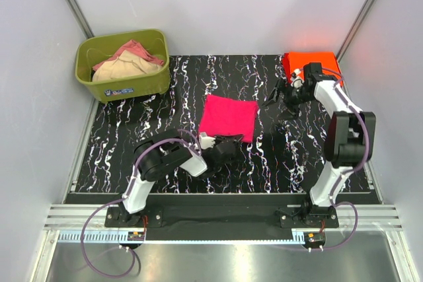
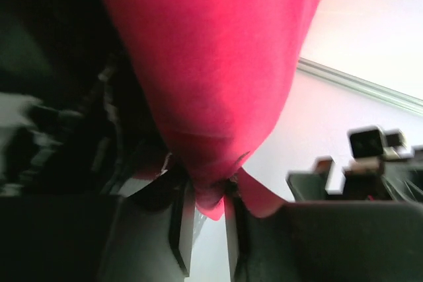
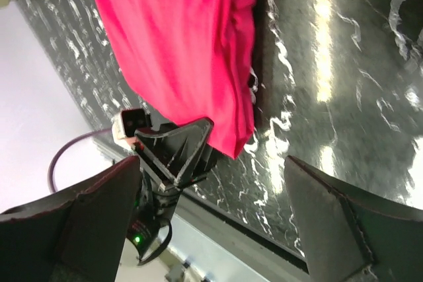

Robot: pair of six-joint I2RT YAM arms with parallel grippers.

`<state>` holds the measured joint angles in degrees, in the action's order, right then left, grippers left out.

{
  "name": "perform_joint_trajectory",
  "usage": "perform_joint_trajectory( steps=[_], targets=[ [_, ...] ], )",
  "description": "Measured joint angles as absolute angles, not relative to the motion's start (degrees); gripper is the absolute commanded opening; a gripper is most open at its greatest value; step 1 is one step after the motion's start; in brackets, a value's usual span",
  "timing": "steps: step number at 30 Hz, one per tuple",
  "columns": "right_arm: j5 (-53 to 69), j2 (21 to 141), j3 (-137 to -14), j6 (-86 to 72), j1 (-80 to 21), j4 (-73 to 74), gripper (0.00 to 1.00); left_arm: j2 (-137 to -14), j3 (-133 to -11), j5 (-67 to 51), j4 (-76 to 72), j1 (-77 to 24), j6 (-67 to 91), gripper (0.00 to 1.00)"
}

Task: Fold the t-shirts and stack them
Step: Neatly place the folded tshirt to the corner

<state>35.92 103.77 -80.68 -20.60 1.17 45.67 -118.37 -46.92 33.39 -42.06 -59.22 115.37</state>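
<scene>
The hot pink t-shirt [image 1: 229,115] lies folded into a rough square in the middle of the black marbled mat. My left gripper [image 1: 231,142] is at its near edge, shut on a pinch of the pink cloth [image 2: 210,193], which bulges between the fingers [image 2: 182,219]. The orange-red t-shirt [image 1: 308,63] lies folded at the back right corner. My right gripper [image 1: 279,102] hovers between the two shirts, open and holding nothing. In the right wrist view its fingers [image 3: 99,216] stand wide apart, looking down at the pink t-shirt [image 3: 178,44] and my left gripper [image 3: 177,144].
An olive-green tub [image 1: 99,84] stands at the back left with beige and pink cloth [image 1: 125,64] inside. White walls close in the sides and back. A metal rail [image 1: 218,219] runs along the near edge by the arm bases.
</scene>
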Motion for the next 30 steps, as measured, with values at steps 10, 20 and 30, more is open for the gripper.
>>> perform_joint_trajectory(
  steps=[10, 20, 30],
  targets=[
    [47.0, 117.3, -88.5, -17.1, 0.9, 44.2, 0.99, -118.3, -39.7, 26.2, -56.7, -56.7, 115.4, 0.10],
    [50.6, 118.7, -79.9, -18.5, -3.6, 37.2, 0.98, -117.1, -38.0, 22.4, -61.3, -55.9, 115.4, 0.09],
    [55.7, 116.3, -66.4, -27.4, -3.6, 25.0, 0.97, -116.2, -37.2, 20.4, -63.4, -54.8, 115.4, 0.07]
  ],
)
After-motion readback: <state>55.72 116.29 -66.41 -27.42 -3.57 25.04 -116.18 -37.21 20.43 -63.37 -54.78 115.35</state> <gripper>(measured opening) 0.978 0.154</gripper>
